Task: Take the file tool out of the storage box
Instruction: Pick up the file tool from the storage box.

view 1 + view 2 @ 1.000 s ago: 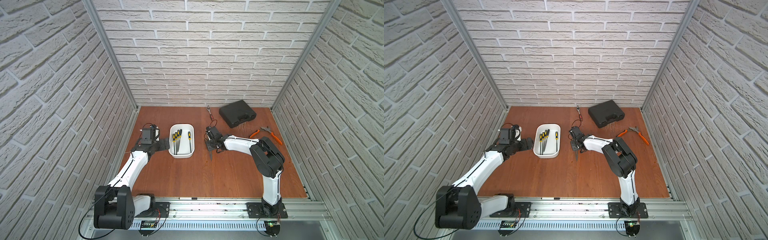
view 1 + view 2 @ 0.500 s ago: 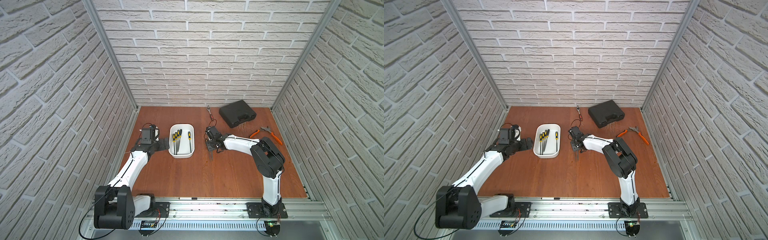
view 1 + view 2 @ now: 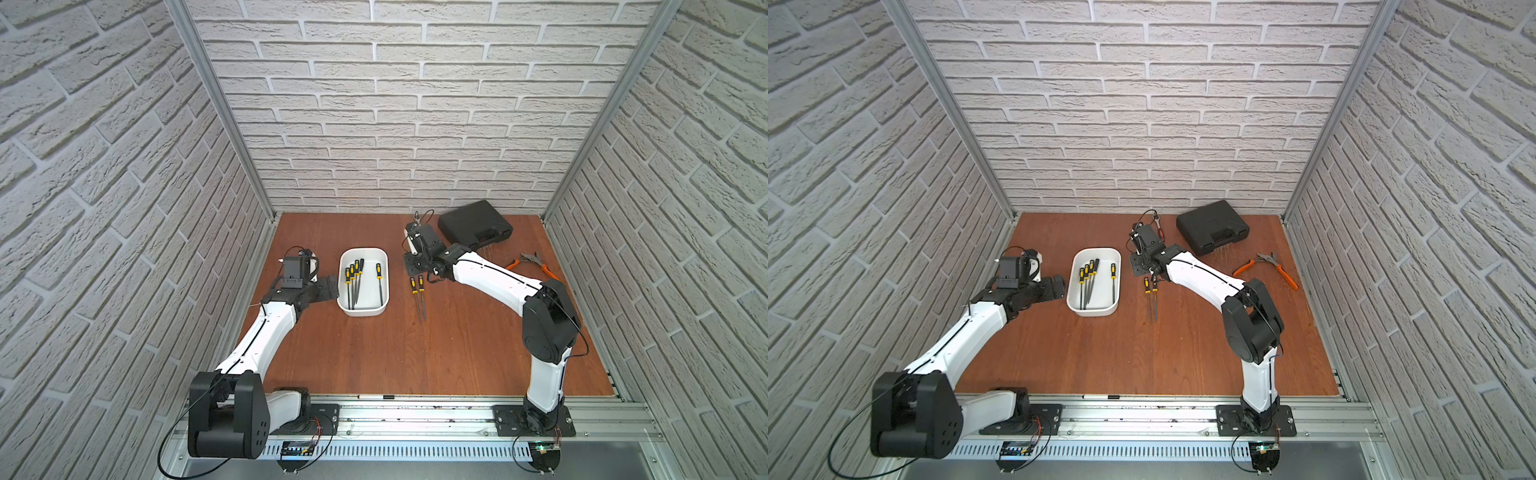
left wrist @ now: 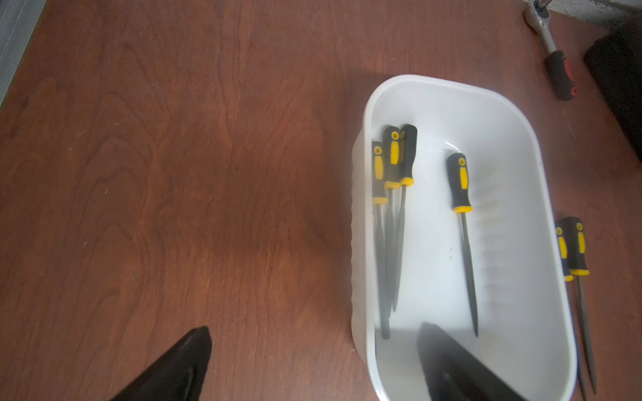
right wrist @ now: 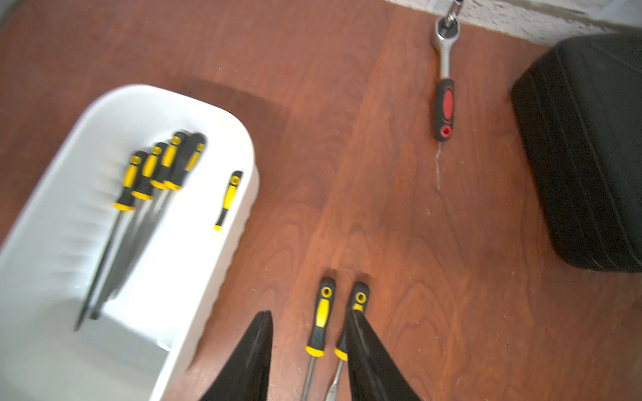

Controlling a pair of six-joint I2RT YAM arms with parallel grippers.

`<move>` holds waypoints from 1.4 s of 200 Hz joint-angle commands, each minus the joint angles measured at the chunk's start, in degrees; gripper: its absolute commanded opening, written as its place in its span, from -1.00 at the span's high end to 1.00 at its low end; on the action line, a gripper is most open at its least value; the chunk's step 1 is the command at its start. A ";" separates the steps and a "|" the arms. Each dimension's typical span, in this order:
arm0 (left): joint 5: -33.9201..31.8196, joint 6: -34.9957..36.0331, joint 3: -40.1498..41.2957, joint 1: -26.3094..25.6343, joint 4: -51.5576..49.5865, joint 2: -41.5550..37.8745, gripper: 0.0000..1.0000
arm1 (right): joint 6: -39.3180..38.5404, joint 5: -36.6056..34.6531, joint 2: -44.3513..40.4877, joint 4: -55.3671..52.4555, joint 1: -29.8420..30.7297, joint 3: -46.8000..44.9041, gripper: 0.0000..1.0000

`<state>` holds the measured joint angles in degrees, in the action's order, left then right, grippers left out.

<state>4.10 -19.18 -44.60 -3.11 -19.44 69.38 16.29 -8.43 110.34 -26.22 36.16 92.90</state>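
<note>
The storage box (image 3: 368, 291) (image 3: 1101, 286) is a white tub left of the table's middle. Several files with black-and-yellow handles lie in it: a cluster (image 4: 392, 180) (image 5: 156, 173) and a single one (image 4: 460, 184) (image 5: 227, 198). Two more files (image 3: 417, 286) (image 3: 1150, 291) (image 5: 321, 316) lie side by side on the table right of the tub. My right gripper (image 3: 415, 270) (image 5: 308, 312) hovers open over their handles, gripping neither. My left gripper (image 3: 328, 286) (image 4: 314, 331) is wide open above the table, just left of the tub.
A black case (image 3: 473, 226) (image 3: 1212, 228) stands at the back right. A ratchet wrench with a red-and-black handle (image 5: 444, 104) (image 4: 559, 76) lies near the back wall. Orange-handled pliers (image 3: 534, 264) (image 3: 1266, 266) lie at the right.
My right gripper's jaws have spread apart above the two files on the table. The left arm has not moved.
</note>
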 commanded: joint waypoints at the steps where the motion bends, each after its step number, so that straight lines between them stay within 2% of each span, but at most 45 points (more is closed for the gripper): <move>1: 0.21 -0.48 -0.09 0.46 1.26 -0.70 -0.97 | 3.12 5.33 2.47 -1.75 3.02 7.20 0.19; 31: -0.01 -0.48 0.25 0.57 1.49 -1.33 -0.97 | 3.50 6.83 11.27 -4.69 6.48 17.32 0.19; 71: 0.15 -0.43 0.36 0.85 1.47 -2.02 -0.97 | 5.49 5.00 23.58 -13.48 8.79 33.55 0.19; 134: 2.37 -0.62 1.67 0.79 3.70 -3.29 -0.97 | 9.76 3.59 34.62 -14.18 9.08 44.56 0.21; 242: 1.65 0.74 0.71 0.81 1.70 -3.81 -0.97 | 9.47 0.70 42.98 -14.11 7.76 52.47 0.38; 280: 1.34 1.10 0.54 0.83 1.45 -4.08 -0.97 | 9.28 0.87 44.21 -14.18 7.39 52.97 0.38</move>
<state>5.58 -19.09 -43.72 -2.63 -18.33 66.41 26.11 -6.63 153.91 -40.32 43.97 144.22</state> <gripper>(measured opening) 0.985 0.309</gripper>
